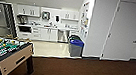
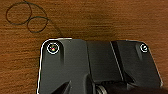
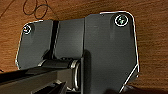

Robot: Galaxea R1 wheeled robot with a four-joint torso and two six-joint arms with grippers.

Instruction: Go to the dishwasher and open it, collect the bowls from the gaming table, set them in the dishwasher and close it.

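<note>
A brown wood-grain surface (image 2: pixel 100 20) lies under both wrists, a thin dark cable (image 2: pixel 27 18) looped on it; whether either pincer is released or clenched I cannot tell. Farther out, a foosball table (image 1: pixel 4 52) with a green field stands at the near left on the brown floor. Ahead, a kitchenette opens past the brown floor's edge, with white cabinets (image 1: pixel 45 34) and the steel-fronted dishwasher (image 1: pixel 62 35) under the counter. A grey bin with a blue lid (image 1: pixel 76 48) stands between robot and dishwasher, beside a white wall (image 1: pixel 99 26)
</note>
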